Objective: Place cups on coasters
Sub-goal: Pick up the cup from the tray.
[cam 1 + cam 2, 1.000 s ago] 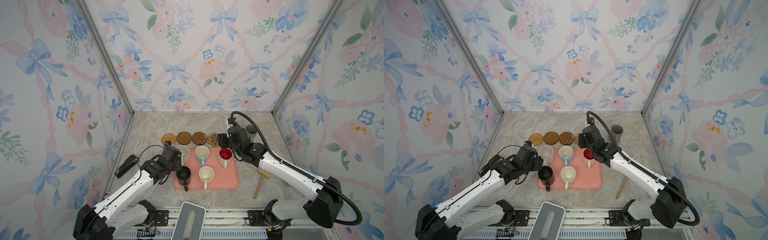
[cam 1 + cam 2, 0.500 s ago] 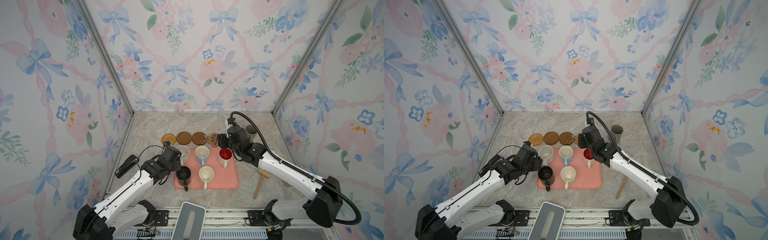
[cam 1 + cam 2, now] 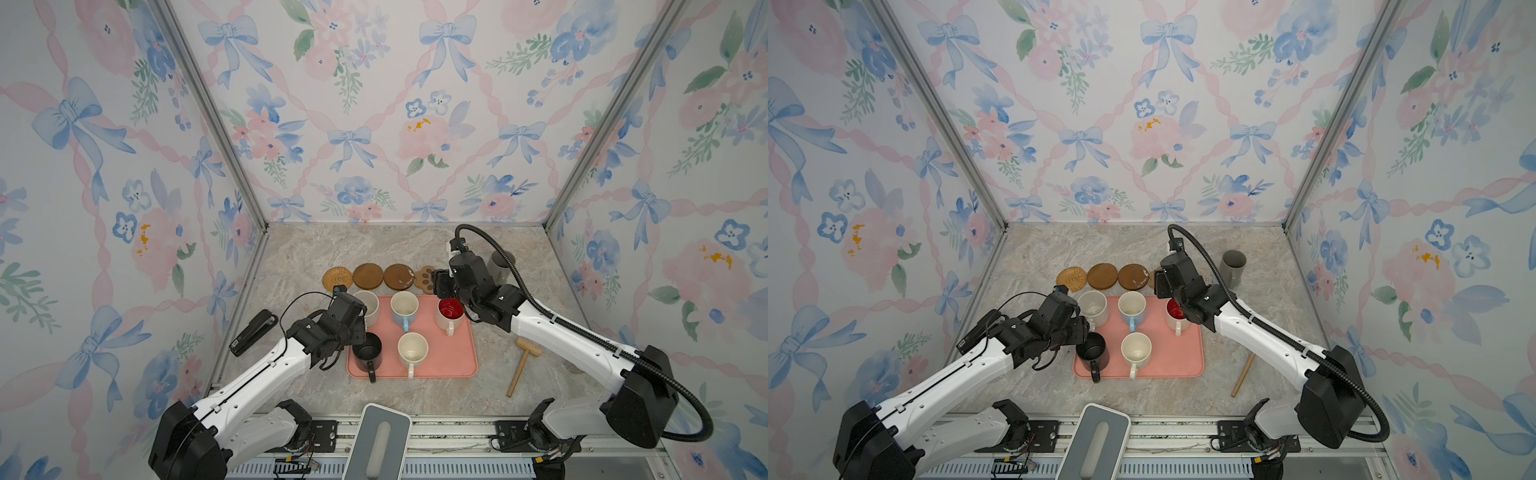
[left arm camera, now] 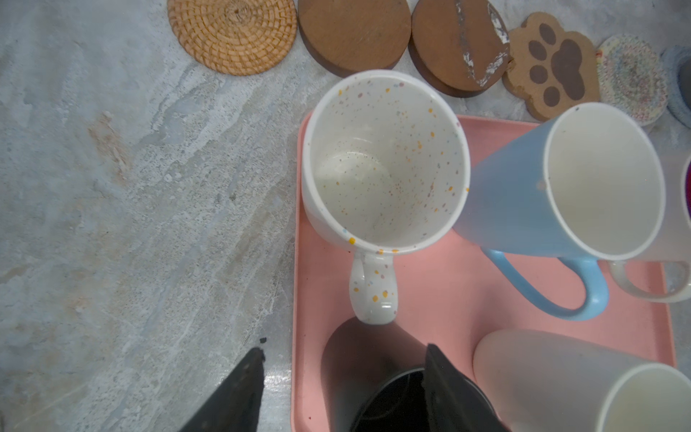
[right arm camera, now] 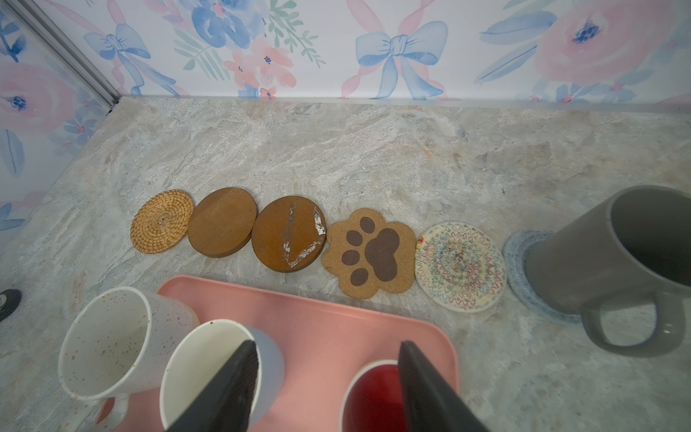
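cups on the tray: five stand upright on the pink tray (image 3: 453, 357). speckled cream mug (image 4: 385, 161), light blue mug (image 4: 523, 194) and red-inside mug (image 3: 450, 308) in the back row, black mug (image 3: 366, 347) and plain cream mug (image 3: 412, 348) in front
grey mug: the grey mug (image 5: 605, 262) already sits on the light-blue woven coaster (image 5: 519, 247) at the right end of the coaster row
bare coasters: rattan round (image 5: 162, 221), brown round (image 5: 222, 221), scuffed brown round (image 5: 288, 232), paw print (image 5: 368, 252) and cream woven round (image 5: 460, 266), lined up on the counter (image 3: 332, 245) just behind the tray
left claw: the left claw (image 4: 344, 349) is wide, over the black mug. one finger is at the mug's mouth, the other out past the tray edge over the counter, and it's not pinching anything
right claw: the right claw (image 5: 328, 342) is wide too, at the back of the tray. one finger is over the red-inside mug, the other in front of the light blue mug, gripping nothing
other stuff: black stapler (image 3: 253, 332) left of the tray, wooden mallet (image 3: 523, 361) right of it
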`<action>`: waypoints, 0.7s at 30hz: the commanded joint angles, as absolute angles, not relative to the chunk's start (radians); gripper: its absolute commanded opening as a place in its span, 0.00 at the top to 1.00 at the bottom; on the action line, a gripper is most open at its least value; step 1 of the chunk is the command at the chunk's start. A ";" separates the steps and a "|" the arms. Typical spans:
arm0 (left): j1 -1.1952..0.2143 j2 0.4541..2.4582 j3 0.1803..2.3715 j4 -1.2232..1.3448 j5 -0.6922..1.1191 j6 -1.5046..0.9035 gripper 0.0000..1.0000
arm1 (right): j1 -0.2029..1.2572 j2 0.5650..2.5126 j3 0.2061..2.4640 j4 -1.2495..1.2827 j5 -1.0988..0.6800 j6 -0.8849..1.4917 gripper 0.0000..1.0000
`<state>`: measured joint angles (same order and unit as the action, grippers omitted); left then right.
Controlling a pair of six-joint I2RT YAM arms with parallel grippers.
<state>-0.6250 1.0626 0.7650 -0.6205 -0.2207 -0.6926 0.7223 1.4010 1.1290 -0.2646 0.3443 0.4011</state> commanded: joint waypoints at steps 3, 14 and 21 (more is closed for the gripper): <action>-0.636 1.085 0.787 -0.635 -0.208 -0.696 0.35 | 0.715 1.410 1.125 -0.248 0.334 0.409 0.37; -0.646 1.180 0.802 -0.630 -0.251 -0.710 0.35 | 0.704 1.405 1.117 -0.246 0.328 0.410 0.37; -0.648 1.198 0.811 -0.623 -0.288 -0.723 0.35 | 0.702 1.407 1.115 -0.245 0.325 0.411 0.36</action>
